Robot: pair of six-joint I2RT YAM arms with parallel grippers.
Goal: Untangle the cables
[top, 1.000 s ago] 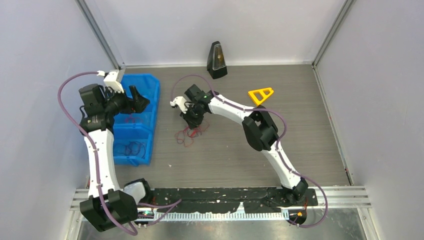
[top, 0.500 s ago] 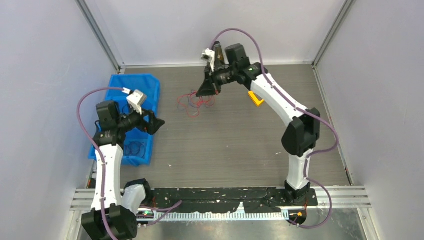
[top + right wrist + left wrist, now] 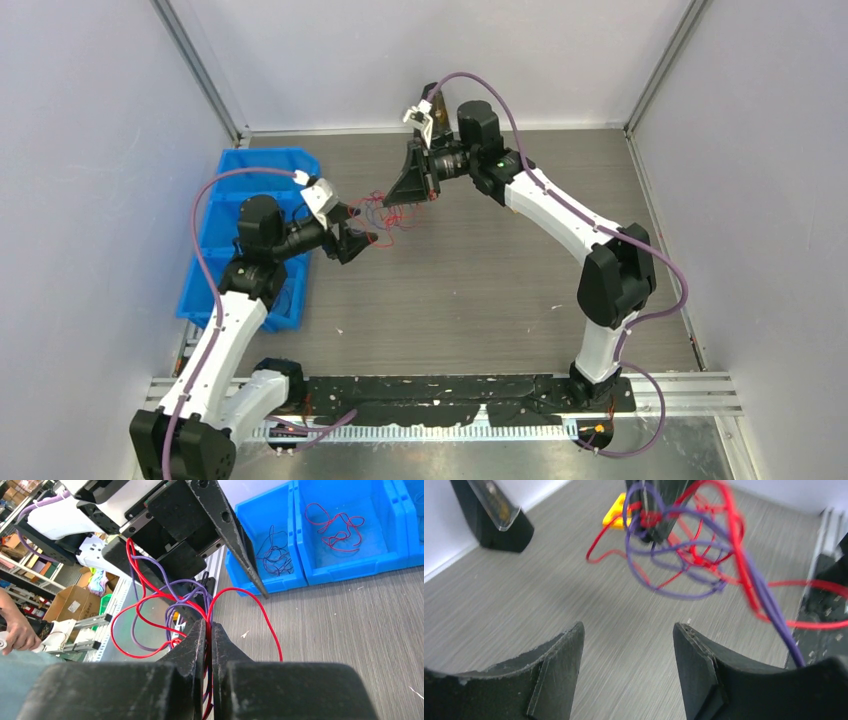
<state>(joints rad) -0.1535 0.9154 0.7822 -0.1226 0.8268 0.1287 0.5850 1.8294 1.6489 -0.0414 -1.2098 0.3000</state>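
A: Top external: where are the cables (image 3: 689, 555)?
B: Held above the desk, pinched by the right gripper (image 3: 209, 627); left gripper (image 3: 628, 632) gapes wide beside. Mostly knotted — some strands (image 3: 336, 526) lie in the blue bin (image 3: 225, 190).

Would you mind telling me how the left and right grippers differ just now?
The right gripper is shut on the cables; the left gripper is open, with nothing between its fingers. The right gripper holds them off the table; the left gripper only faces them. Both have black fingers.
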